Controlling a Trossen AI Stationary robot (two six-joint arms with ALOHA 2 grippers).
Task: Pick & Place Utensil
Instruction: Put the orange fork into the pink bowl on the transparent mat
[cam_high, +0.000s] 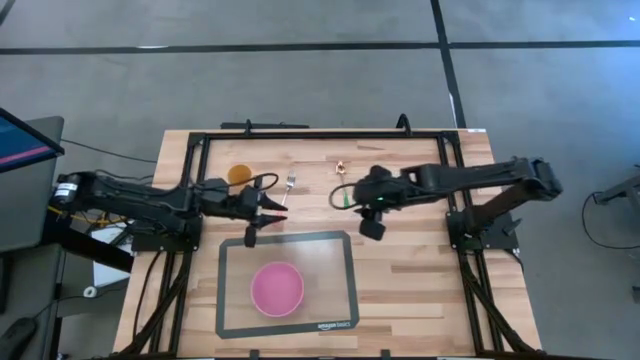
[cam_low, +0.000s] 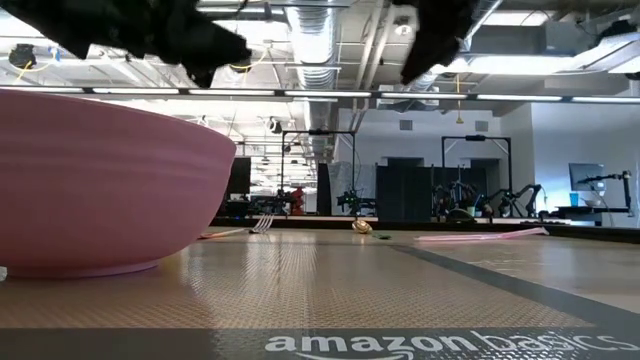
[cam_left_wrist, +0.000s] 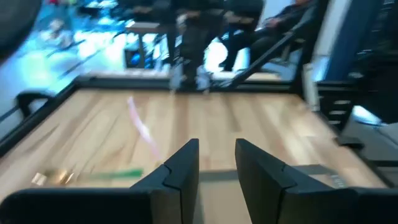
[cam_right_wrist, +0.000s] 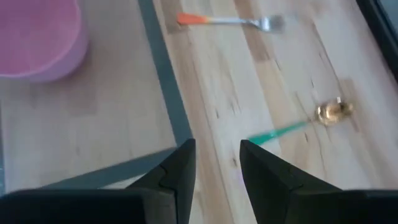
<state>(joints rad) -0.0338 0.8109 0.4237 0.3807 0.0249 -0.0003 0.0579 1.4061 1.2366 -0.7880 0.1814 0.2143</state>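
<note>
The fork (cam_high: 290, 184) is seen lying on the wooden table (cam_high: 420, 270) just beyond the left gripper (cam_high: 277, 213), whose fingers are parted and hold nothing.

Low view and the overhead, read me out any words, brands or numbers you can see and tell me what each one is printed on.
"amazonbasics": white letters on the near edge of the grey mat, readable in the low view.
The same print on the mat edge seen from above: small but readable.
No other readable text; none on the pink bowl, the utensils or the arms.
</note>
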